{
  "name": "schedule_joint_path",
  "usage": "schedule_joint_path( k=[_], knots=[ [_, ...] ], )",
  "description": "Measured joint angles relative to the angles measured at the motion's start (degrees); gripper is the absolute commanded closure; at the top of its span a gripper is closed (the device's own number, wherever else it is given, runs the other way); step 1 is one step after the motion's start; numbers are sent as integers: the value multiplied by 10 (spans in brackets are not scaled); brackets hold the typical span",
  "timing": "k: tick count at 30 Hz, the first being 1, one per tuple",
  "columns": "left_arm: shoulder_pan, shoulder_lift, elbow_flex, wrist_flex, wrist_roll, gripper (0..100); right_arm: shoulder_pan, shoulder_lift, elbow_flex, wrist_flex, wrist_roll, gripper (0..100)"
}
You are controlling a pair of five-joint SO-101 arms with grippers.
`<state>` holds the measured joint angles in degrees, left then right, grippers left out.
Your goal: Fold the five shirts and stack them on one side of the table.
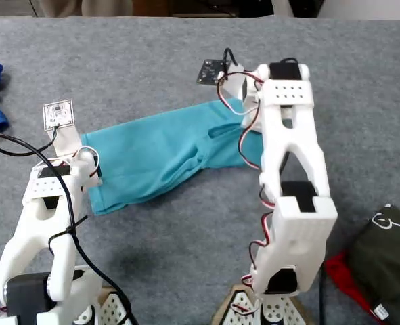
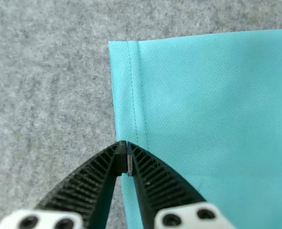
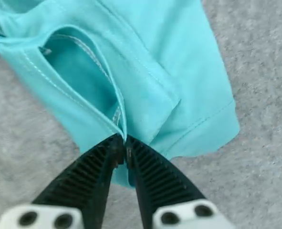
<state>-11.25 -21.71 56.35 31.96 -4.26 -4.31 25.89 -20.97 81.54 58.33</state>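
Two tight pinches: we hold the long teal mesh shirt [image 1: 159,156], left gripper [image 2: 123,157] on its lower-left hem, right gripper [image 3: 124,145] maybe on its upper-right collar.

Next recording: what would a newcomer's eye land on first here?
A teal shirt lies across the middle of the grey table. The left claw is shut on its hem edge, the right claw on the opposite end. A dark garment sits at the table's right edge.
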Motion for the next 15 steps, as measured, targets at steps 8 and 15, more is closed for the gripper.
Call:
schedule_joint_path(
  k=[8,15],
  knots=[
    [0,0,0,0,0,980,-42,84,-92,0,0,967],
    [0,0,0,0,0,980,-41,91,-144,28,0,748]
  ],
)
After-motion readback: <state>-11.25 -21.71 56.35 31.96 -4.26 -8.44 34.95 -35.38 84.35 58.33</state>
